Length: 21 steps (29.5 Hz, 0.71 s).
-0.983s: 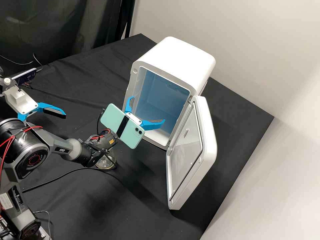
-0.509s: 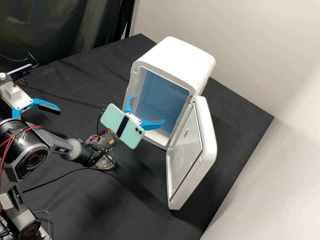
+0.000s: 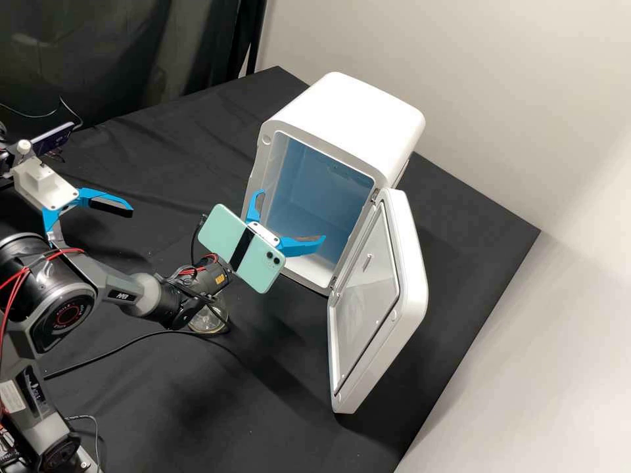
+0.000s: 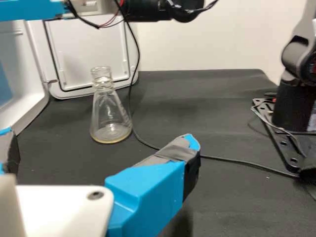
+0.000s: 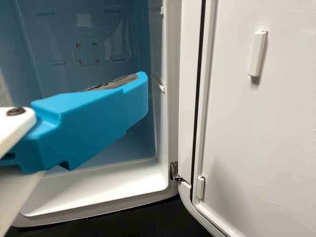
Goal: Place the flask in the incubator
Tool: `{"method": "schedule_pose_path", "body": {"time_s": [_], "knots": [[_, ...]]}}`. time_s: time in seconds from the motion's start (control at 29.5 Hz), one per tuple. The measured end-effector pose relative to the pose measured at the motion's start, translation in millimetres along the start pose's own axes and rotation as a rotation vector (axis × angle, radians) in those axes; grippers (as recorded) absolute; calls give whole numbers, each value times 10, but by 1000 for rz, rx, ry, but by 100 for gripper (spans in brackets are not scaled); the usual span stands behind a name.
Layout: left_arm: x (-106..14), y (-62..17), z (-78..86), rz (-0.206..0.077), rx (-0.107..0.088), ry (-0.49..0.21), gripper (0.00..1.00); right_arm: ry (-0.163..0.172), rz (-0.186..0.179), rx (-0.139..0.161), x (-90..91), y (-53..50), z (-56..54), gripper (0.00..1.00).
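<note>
No lettering here can be read with certainty. A small white mark of print sits on the right arm's grey forearm link [image 3: 121,297], at about 8 o'clock from the incubator [image 3: 342,131], its letters too small to make out. Pale print rings the red-rimmed joint housing [image 3: 62,309], at 9 o'clock from that link, equally illegible. A white label [image 3: 9,394] on the column at 7 o'clock from the joint housing carries print too fine to tell
</note>
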Motion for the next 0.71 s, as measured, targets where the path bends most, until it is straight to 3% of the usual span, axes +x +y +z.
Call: {"method": "schedule_pose_path", "body": {"time_s": [0.27,0.71], "knots": [[31,-23,-116,-14,-20,49,100,0,0,0,0,0,0,100],[50,-27,-126,-17,-21,50,100,2,10,4,-22,23,20,100]]}}
